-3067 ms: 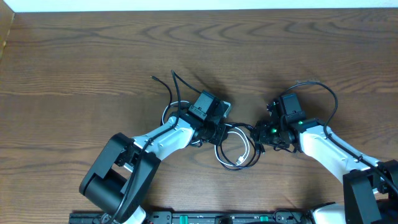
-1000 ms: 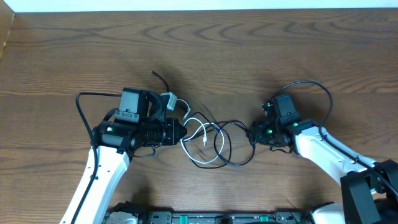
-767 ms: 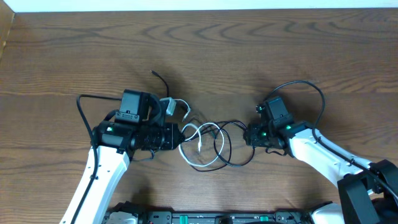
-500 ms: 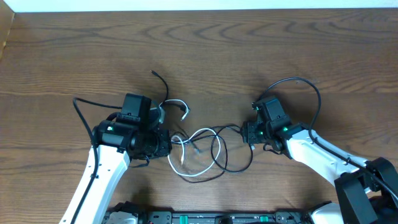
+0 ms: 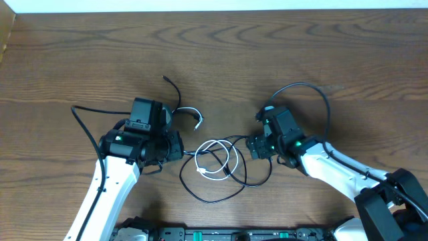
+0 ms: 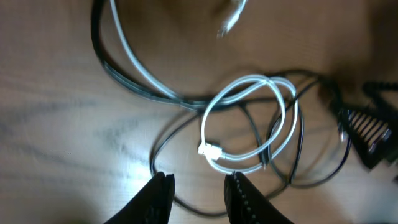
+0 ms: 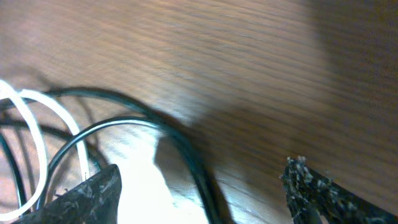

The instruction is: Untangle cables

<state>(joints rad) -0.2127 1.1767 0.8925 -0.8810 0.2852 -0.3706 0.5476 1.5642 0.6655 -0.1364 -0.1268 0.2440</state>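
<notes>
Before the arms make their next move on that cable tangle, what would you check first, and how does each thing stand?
1. Left gripper empty: ok, jaws apart, nothing between.
2. Right gripper open: ok; a black cable runs between its fingers.
3. White cable clear of black ones: not ok, loops overlap.
4. White plug in sight: ok.
5. Which strand lies on top at the crossings: cannot tell.

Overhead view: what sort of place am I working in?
Probably a robotics lab bench: bare wood-grain table, left arm and right arm at its near edge, loose cables tangled between them.
</notes>
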